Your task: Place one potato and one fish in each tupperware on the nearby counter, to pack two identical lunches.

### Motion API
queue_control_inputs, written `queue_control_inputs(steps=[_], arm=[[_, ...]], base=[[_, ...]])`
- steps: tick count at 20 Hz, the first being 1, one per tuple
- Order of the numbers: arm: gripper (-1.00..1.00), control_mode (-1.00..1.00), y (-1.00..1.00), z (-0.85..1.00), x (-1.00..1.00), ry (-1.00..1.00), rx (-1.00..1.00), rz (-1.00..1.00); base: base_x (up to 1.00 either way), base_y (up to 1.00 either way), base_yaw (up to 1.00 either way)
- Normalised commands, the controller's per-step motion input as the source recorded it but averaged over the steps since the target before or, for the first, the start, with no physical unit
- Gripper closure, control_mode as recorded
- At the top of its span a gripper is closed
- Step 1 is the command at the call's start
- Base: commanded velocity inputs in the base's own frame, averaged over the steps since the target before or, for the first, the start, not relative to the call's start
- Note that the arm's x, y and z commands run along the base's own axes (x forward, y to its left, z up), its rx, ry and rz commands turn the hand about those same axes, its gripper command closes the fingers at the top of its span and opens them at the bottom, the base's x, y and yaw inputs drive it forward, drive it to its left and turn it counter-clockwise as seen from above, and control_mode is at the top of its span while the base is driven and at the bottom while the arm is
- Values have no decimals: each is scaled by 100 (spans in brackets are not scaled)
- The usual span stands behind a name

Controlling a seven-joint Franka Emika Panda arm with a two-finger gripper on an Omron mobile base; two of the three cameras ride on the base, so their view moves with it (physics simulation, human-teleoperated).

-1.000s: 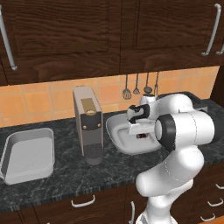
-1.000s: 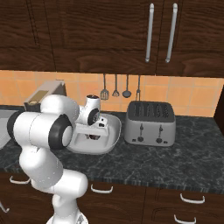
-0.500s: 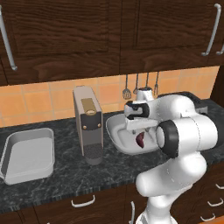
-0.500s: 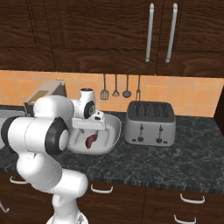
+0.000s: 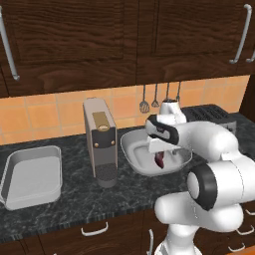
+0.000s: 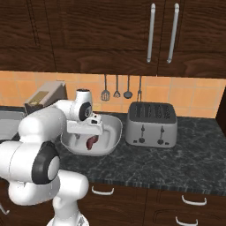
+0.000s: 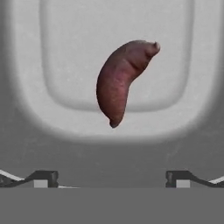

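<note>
Ahead of the jaws lay a dark reddish-brown sweet potato [image 7: 120, 82] in a pale grey bowl [image 7: 26, 87]. The counter [image 5: 74, 199] was black marbled stone, the toaster [image 6: 151, 125] silver, the backsplash [image 6: 194, 95] orange tile, the cabinets [image 5: 69, 40] dark brown wood.

base views flank the arm, sharing the bowl [image 5: 130, 149], hand view close above it
</note>
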Motion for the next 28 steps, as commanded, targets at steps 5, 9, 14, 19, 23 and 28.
queue_control_inputs(steps=[5,9,14,19,23,28], arm=[[-100,-100,0,14,-97,0,0,0],[-100,-100,0,74,-38,1,0,0],[-100,-100,-8,94,-65,2,0,0],[-100,-100,-12,49,-100,-19,7,0],[-100,-100,2,52,-73,-29,5,1],[-100,-100,14,66,-3,-8,-3,0]], base=[[0,0,0],[0,0,0],[0,0,0],[0,0,0],[0,0,0],[0,0,0]])
